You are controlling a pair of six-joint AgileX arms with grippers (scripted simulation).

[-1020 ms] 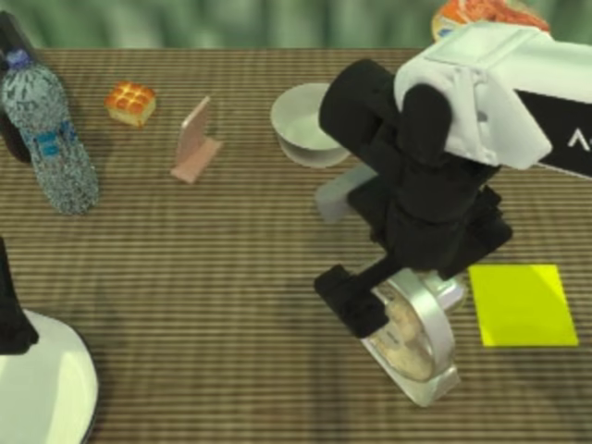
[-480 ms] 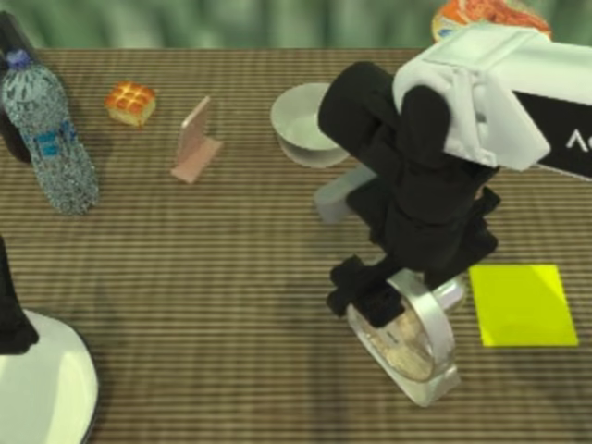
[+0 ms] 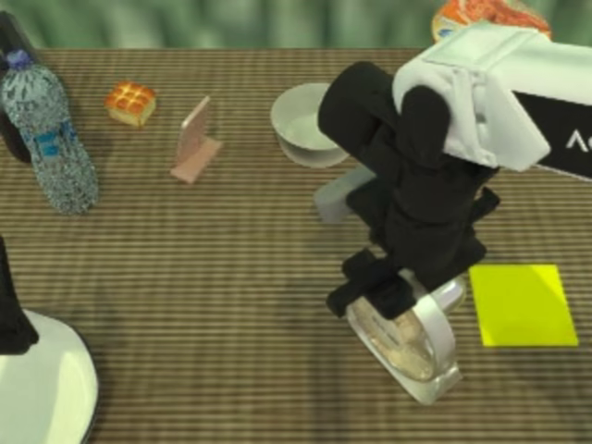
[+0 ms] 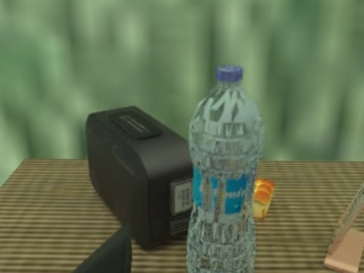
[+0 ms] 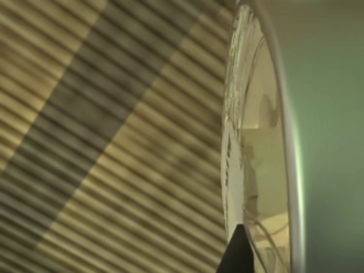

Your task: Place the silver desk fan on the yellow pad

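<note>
The silver desk fan [image 3: 416, 347] stands on its edge base at the table's front right, its beige grille facing left. My right gripper [image 3: 402, 301] comes down over its top, shut on the ring frame, with one black finger [image 3: 368, 289] pressed against the grille. In the right wrist view the fan [image 5: 256, 142] fills the right part of the frame beside a dark fingertip [image 5: 239, 253]. The yellow pad [image 3: 523, 305] lies flat just right of the fan, bare. My left gripper [image 3: 9, 319] is parked at the left edge, open.
A pale bowl [image 3: 305, 125] and a grey block [image 3: 335, 199] sit behind the fan under my right arm. A water bottle [image 3: 51, 139], a black box [image 4: 136, 170], bread [image 3: 130, 102] and a pink stand [image 3: 196, 143] occupy the back left.
The right gripper's left finger has swung in from well left of the fan until it rests against the grille. The fan and pad have stayed put.
</note>
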